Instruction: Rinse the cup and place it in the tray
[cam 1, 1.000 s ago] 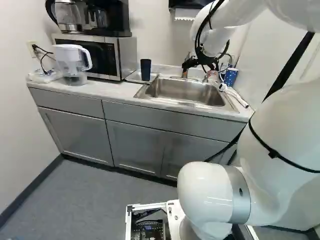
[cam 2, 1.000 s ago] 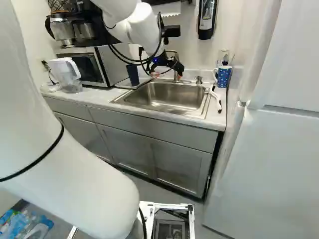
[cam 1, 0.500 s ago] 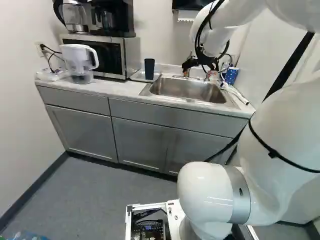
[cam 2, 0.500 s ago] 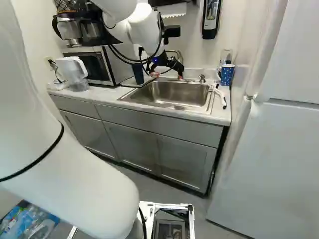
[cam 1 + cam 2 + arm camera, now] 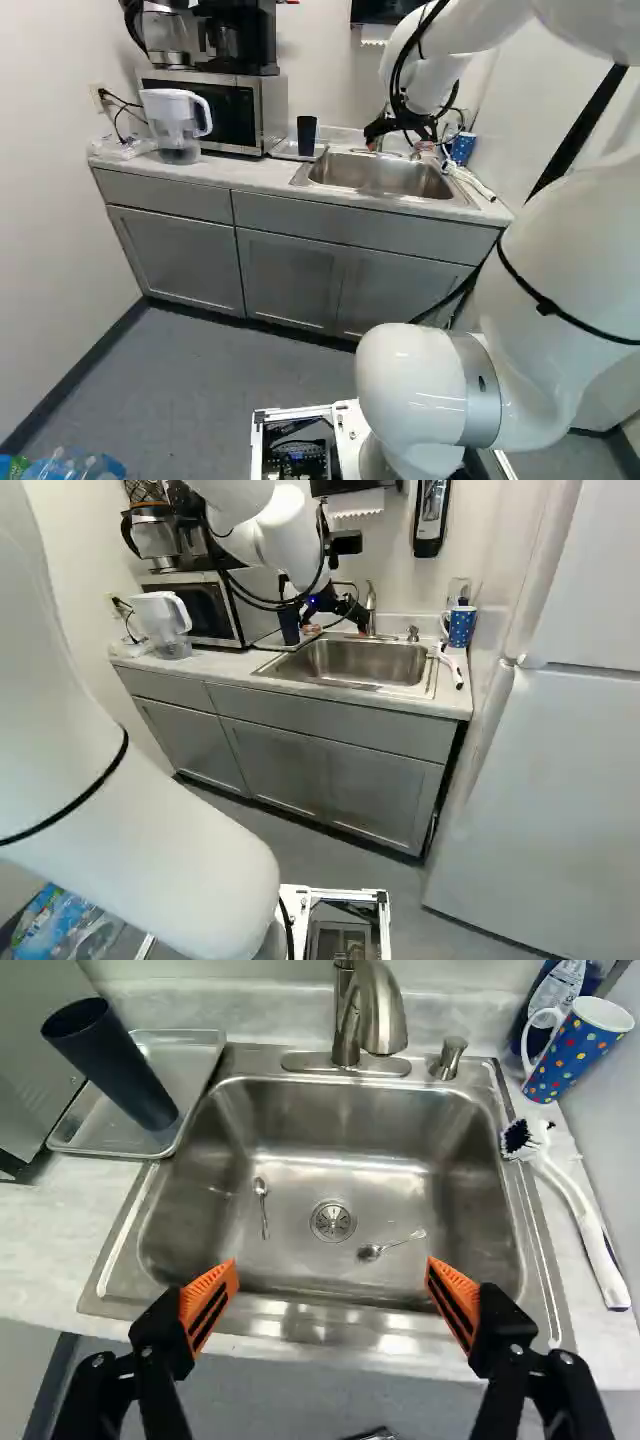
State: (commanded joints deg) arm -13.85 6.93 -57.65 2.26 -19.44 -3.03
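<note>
Dark navy cup (image 5: 108, 1060) stands upright in the steel tray (image 5: 190, 1060), at ten o'clock from the sink (image 5: 340, 1210). My end effector (image 5: 335, 1295) hangs empty, fingers wide apart, over the sink's near rim. Rinsed or not, I cannot tell.

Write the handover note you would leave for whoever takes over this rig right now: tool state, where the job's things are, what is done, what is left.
Tool: open, empty, hovering over the sink's front edge.
Dark cup: standing in the metal tray on the counter beside the sink, not gripped.
Sink: holds two spoons; faucet shows no running water.
Done: the cup already stands in the tray; whether it was rinsed cannot be told.
Left: confirm the rinse; if not done, grasp the cup, rinse it under the faucet, return it to the tray.
</note>
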